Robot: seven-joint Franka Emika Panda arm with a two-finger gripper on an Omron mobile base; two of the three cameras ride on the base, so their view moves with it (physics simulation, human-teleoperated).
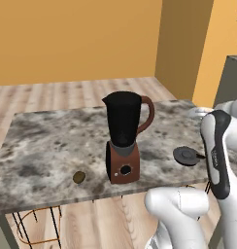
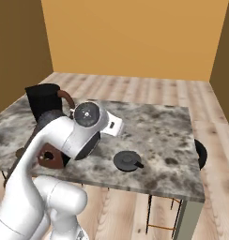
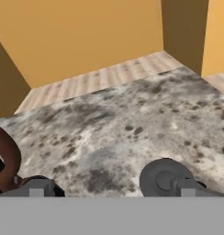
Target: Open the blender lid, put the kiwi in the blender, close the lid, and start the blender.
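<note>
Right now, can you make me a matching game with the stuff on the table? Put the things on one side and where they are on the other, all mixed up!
Things:
1. blender
2. blender lid
3. kiwi
4. gripper

Places or states:
A. lying flat on the marble counter, off the jar
B. small and brown, beside the blender's base near the counter's front edge
C. standing upright with its top uncovered
D. open, holding nothing, above the counter

Right pairs: 1-C, 2-A, 3-B, 4-D
</note>
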